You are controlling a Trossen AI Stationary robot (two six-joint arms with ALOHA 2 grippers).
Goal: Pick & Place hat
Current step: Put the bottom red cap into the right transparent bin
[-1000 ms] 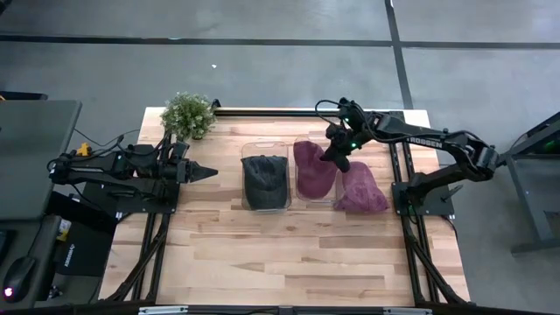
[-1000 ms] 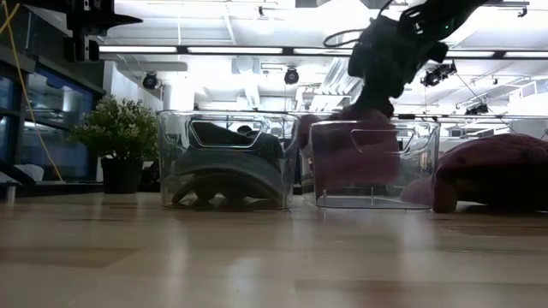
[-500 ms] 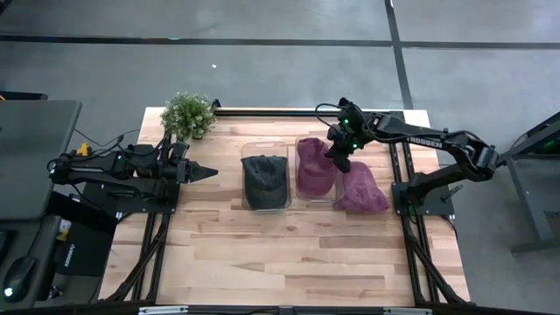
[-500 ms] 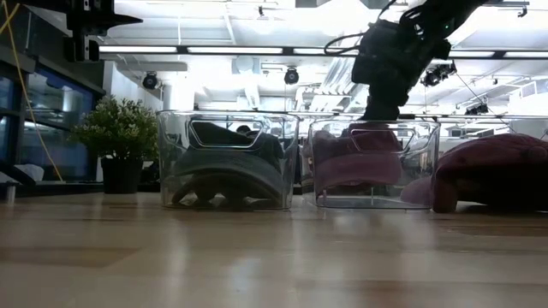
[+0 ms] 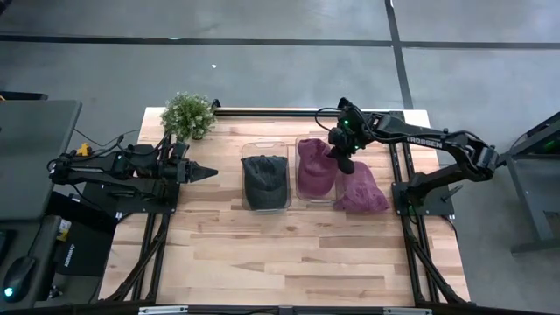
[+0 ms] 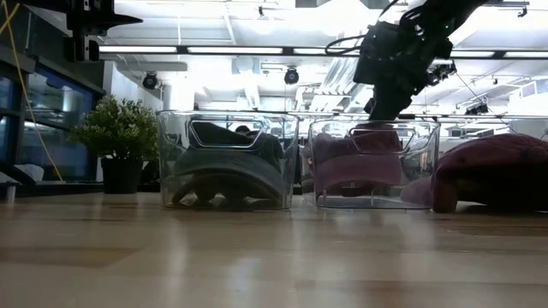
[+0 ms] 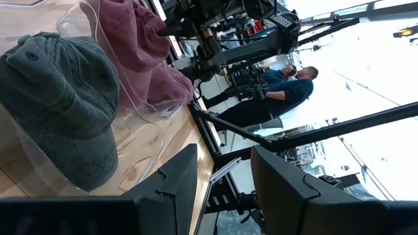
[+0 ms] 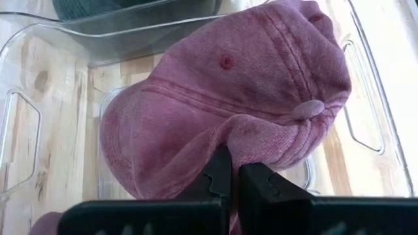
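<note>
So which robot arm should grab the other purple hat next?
Probably the right gripper: it hangs just beside the purple hat on the table. The left gripper waits beyond both bins.

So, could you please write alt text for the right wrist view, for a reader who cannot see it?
A maroon cap lies crown-up inside a clear plastic bin on a wooden table. The right gripper is pinching the cap's edge, its dark fingers nearly together.
</note>
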